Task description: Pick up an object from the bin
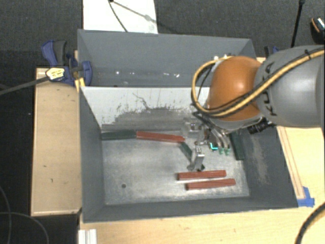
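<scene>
Overhead, the camera view shows the arm (297, 93) reaching into the bin (127, 187) from the right. Its orange cover (231, 88), looped with yellow and black cables (238, 105), sits above the pincer (196, 162), which points down at the floor. Whether the pincer is open or closed cannot be told, and nothing can be seen in its grasp.

Just below its tip lies a reddish-brown bar (201, 175), flat on the floor, with its long axis running left to right and tilted slightly up at the right. Whether the two touch is unclear. A second reddish-brown bar (210, 184) lies just beyond it, nearly parallel.

Left of the pincer and a little higher, a red bar (160, 136) points toward it. A dark green bar (118, 134) continues the same line farther left.
</scene>
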### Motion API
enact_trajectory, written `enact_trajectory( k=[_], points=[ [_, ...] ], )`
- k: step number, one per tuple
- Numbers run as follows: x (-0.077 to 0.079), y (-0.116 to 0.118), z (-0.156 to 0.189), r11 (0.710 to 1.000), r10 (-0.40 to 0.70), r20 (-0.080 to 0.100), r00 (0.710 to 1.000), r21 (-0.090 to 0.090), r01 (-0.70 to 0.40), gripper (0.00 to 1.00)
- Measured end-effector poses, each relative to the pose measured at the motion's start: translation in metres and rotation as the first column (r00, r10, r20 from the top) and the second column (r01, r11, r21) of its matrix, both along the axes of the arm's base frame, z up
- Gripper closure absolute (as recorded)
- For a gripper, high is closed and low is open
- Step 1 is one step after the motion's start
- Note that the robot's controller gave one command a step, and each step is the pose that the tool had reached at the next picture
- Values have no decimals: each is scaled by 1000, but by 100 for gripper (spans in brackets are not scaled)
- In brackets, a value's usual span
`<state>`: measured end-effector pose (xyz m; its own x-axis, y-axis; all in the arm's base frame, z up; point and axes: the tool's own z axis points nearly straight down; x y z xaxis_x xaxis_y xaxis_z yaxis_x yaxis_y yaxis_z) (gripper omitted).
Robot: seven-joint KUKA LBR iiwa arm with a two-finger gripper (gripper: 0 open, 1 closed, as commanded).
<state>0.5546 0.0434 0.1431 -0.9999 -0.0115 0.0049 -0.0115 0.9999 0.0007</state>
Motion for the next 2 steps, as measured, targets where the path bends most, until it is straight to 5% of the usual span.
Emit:
enact_trajectory(
  k=[1,2],
  points=[
    [-63,-24,-76,995,95,-2,995,0,-95,0],
    [-66,-56,-72,996,87,9,996,-1,-87,0]
  ],
)
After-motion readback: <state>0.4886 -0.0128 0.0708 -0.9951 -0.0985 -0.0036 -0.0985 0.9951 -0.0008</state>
